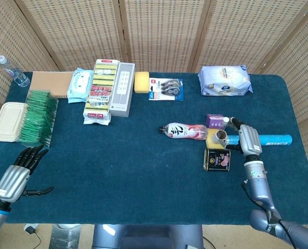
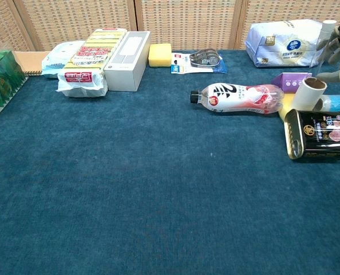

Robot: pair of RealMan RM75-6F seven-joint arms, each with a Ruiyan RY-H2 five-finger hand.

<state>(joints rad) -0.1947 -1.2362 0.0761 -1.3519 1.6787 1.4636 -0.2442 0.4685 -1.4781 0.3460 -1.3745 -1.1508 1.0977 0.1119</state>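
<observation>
Blue cylinder (image 1: 273,139) under spread, empty right robot hand (image 1: 249,140), left robot hand (image 1: 18,173) spread, empty, black tin (image 1: 218,160) closed.

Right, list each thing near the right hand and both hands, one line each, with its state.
right hand: open, fingers apart, over the blue tube, holding nothing
left hand: open, above the table's near left edge
blue tube: lying flat
bottle: on its side, cap on
black tin: lying flat, label up
cardboard roll: upright
purple box: closed
</observation>
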